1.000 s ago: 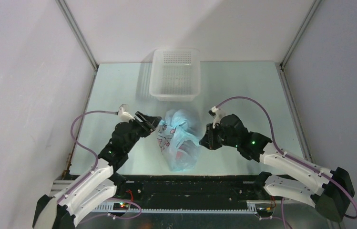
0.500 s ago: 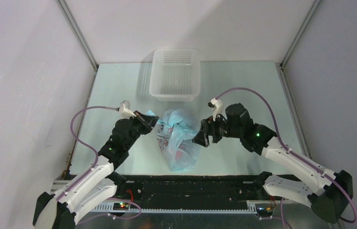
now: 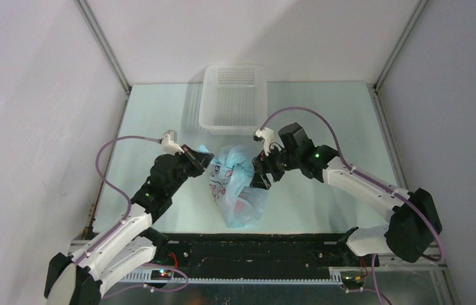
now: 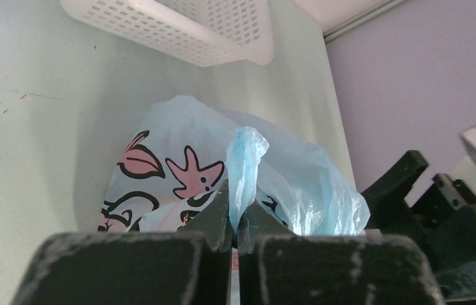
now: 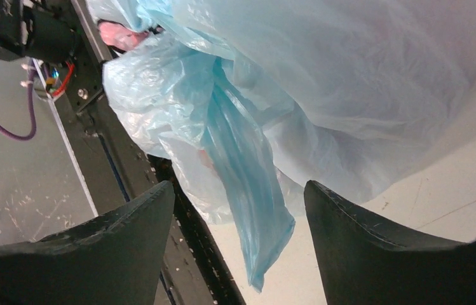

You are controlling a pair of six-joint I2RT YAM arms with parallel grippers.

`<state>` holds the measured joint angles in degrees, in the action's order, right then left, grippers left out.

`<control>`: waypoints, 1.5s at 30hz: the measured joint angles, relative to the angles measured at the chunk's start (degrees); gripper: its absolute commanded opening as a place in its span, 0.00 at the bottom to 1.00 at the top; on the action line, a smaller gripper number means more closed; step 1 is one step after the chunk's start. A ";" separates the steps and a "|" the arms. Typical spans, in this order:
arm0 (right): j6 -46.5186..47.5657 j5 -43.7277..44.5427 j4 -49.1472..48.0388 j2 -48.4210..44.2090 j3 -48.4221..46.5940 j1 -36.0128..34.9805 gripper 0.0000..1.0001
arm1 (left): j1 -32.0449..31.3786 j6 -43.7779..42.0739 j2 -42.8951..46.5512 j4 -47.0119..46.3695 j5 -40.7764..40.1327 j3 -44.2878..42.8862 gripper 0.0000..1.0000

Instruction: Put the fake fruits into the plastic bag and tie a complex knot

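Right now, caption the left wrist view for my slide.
Left gripper shut on a twisted tail of the plastic bag, white basket behind.

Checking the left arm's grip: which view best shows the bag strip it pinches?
Left wrist: the strip is close-up, clamped in the left gripper. The top view shows it small beside the bag; the right wrist view shows a different tail.

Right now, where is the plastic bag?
In the top view, the plastic bag lies mid-table between the left gripper, which pinches it, and the open right gripper, with the white basket behind it.
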<state>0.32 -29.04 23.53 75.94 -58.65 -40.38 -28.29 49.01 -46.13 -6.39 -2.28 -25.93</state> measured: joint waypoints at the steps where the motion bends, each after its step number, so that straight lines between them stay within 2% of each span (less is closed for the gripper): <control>1: 0.44 -0.17 0.09 0.57 0.00 0.00 0.74 | 0.00 -0.13 0.00 0.13 0.00 -0.28 0.00; 2: 0.87 -0.52 0.13 1.44 0.00 0.00 0.70 | 0.00 -0.24 -0.04 0.17 0.00 -0.55 0.00; 4: 1.42 -1.20 0.00 3.17 0.00 0.00 0.30 | 0.00 -0.61 -0.28 0.20 0.00 -0.98 0.00; 5: 1.64 -1.51 -0.20 4.13 0.00 -0.02 0.19 | 0.00 -0.70 -0.50 0.28 -0.02 -1.22 0.00; 6: 2.03 -1.66 -0.37 4.76 0.00 -0.04 0.03 | 0.00 -1.05 -0.66 0.42 -0.04 -1.42 0.00; 7: 1.42 -1.77 -0.42 5.27 0.00 -0.04 0.00 | 0.00 -1.20 -0.72 0.85 -0.24 -1.66 0.00; 11: -1.03 -0.61 -0.31 4.20 0.00 -0.04 0.00 | -0.02 -4.17 0.81 5.29 -3.93 -4.81 0.00; 15: -3.96 4.35 0.26 -3.65 -1.20 -0.39 0.00 | -0.07 -8.70 6.82 10.47 -6.97 -10.86 0.00; 21: -8.68 12.87 0.90 -15.32 -3.78 -0.57 0.00 | 1.11 -11.74 10.99 11.30 -7.37 -14.91 0.00; 24: -11.67 14.95 -0.48 -15.80 1.05 -0.02 0.00 | 3.39 -11.13 11.47 10.19 -6.95 -11.85 0.00; 29: -16.96 14.86 -2.78 -12.15 13.62 3.19 0.00 | 7.28 -6.71 11.02 10.58 -5.73 0.31 0.00; 32: -19.23 14.64 -3.10 -11.61 17.35 4.11 0.00 | 8.28 -3.50 10.38 10.47 -4.98 5.29 0.00; 37: -20.31 15.30 -3.23 -12.17 16.85 4.39 0.00 | 9.22 -1.84 10.34 8.11 -5.25 5.84 0.00; 45: -19.85 21.00 1.05 -16.20 9.51 4.85 0.00 | 9.68 -0.07 11.41 5.11 -5.46 3.50 0.00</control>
<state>-19.53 -8.03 24.58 59.75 -49.15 -35.53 -18.61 48.95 -34.72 -1.28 -7.75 -22.44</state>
